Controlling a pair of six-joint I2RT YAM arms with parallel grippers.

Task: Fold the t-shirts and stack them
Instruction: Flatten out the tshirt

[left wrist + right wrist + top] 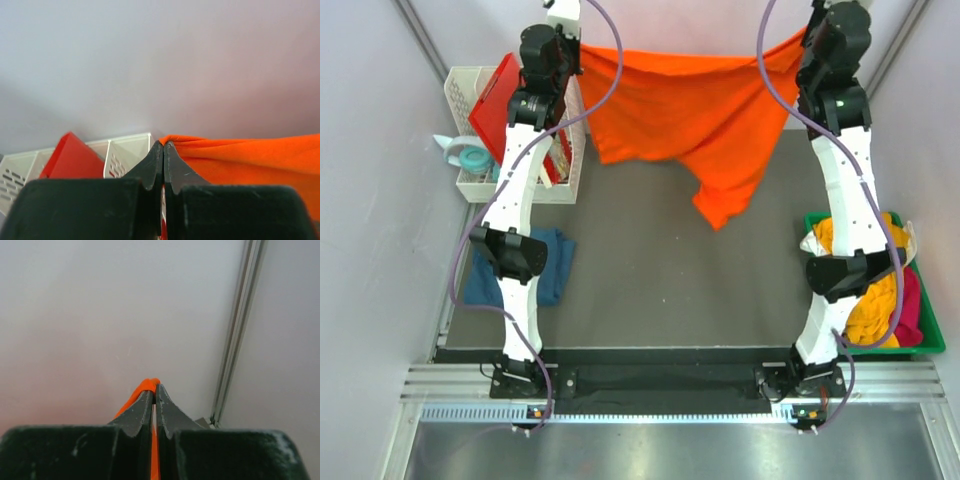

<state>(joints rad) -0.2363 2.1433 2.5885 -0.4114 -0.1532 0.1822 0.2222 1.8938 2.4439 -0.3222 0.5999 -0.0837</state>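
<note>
The bright orange t-shirt (695,110) hangs stretched in the air across the far side of the table, one part drooping to a point. My left gripper (567,12) is shut on its left corner; the cloth (250,160) shows beside the closed fingertips (163,146). My right gripper (825,15) is shut on its right corner, with an orange fold (148,385) pinched at the tips (154,390). A dark teal-blue t-shirt (545,265) lies folded at the near left by the left arm. Mustard-yellow (875,300), pink (912,300) and white (818,240) shirts lie in the green bin.
A white slotted basket (470,100) at the far left holds the stiff red board (495,100) and a tape roll (473,160). It also shows in the left wrist view (125,150). The green bin (932,340) stands at the right edge. Walls enclose the dark mat (660,280).
</note>
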